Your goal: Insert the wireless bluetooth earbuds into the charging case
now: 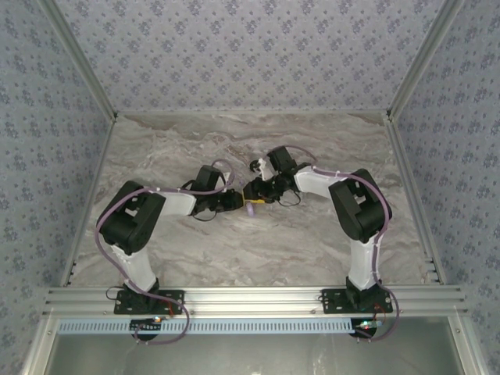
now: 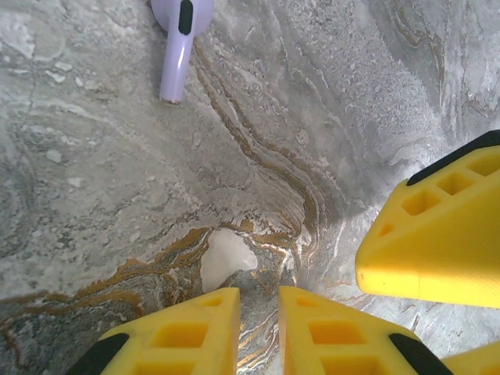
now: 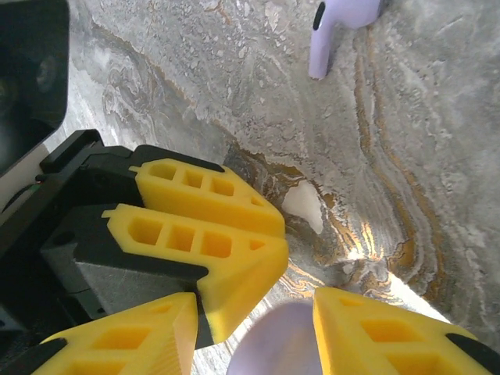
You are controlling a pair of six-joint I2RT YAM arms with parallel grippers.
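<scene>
A pale lavender plastic earbud with a short stem and a black oval patch [image 2: 175,55] lies flat on the grey marbled desk [image 1: 234,250]. It is free of both arms and some way ahead of the left end effector [image 2: 259,305]. That end effector's yellow fingers are drawn almost together with only a slim slit between them, and nothing is in the slit. Just beside it, the right end effector [image 3: 254,312] stands about half open around a small round pale lavender charging case [image 3: 277,344]. The case appears pinched between the yellow fingers, though it is cut off at the bottom of the right wrist view, so I cannot tell whether its lid is up. The step in hand looks like fetching the loose earbud while the case is held ready. To do this well, the left fingers should spread before they descend. They should straddle the stem crosswise rather than lengthwise, and close low near the desk so the smooth piece does not squirt out. A gentle pinch should do, since the earbud is light and slippery. The right arm would do best to hold the case level and motionless with its well facing up. The two end effectors sit very close together, so the left one should back away a little first to avoid knocking the case.
</scene>
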